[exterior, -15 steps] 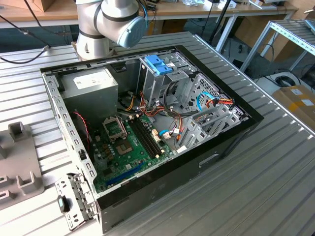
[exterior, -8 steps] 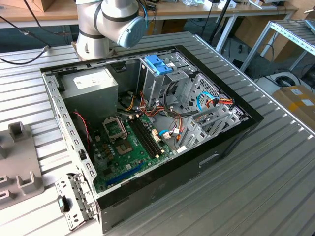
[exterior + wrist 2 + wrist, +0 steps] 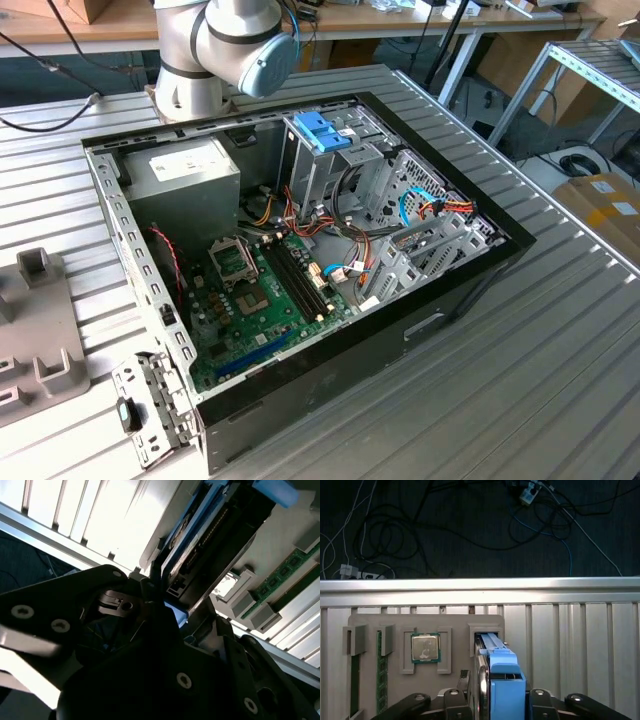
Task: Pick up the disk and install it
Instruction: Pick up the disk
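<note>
The disk [image 3: 501,680] has a light-blue carrier rail over a dark-grey body. The fixture tray [image 3: 395,625] is plain beige-grey. Its processor [image 3: 425,647] is silver with a green border, and the memory sticks [image 3: 381,670] are green. The table [image 3: 560,380] is silver, ribbed in parallel grooves. The computer case [image 3: 330,385] is black, with a green motherboard [image 3: 250,320], a deeper-blue latch [image 3: 322,130] and a grey power supply [image 3: 185,170]. The arm [image 3: 200,50] is silver-grey with a pale-blue cap [image 3: 268,60].

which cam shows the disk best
The first wrist view: the disk stands on edge at the grey holder, its light-blue rail plain. The second wrist view shows its dark side and rail edge, close and shadowed.
</note>
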Action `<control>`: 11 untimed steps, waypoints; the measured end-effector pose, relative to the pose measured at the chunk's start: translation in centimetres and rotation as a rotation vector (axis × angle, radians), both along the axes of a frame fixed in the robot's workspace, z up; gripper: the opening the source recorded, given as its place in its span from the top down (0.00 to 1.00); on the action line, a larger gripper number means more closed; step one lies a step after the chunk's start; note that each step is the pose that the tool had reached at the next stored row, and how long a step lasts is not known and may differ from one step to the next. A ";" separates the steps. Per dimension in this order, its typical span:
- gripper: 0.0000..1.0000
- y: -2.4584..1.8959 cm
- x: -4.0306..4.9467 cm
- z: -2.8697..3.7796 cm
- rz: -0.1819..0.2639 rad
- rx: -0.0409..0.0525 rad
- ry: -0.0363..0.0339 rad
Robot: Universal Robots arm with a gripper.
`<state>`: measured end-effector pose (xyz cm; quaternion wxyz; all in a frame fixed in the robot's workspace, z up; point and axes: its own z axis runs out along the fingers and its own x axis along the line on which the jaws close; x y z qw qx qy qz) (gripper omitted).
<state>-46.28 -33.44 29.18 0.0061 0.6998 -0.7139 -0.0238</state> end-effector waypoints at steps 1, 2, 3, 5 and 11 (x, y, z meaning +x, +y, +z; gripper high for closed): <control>0.52 0.00 0.00 0.00 0.000 -0.0001 0.0001; 0.59 0.00 0.00 0.00 0.000 -0.0001 0.0001; 0.63 0.00 0.00 0.00 0.000 -0.0001 0.0001; 0.63 0.00 0.00 -0.01 0.000 0.0000 0.0000; 0.63 0.00 0.00 -0.04 0.000 -0.0001 0.0001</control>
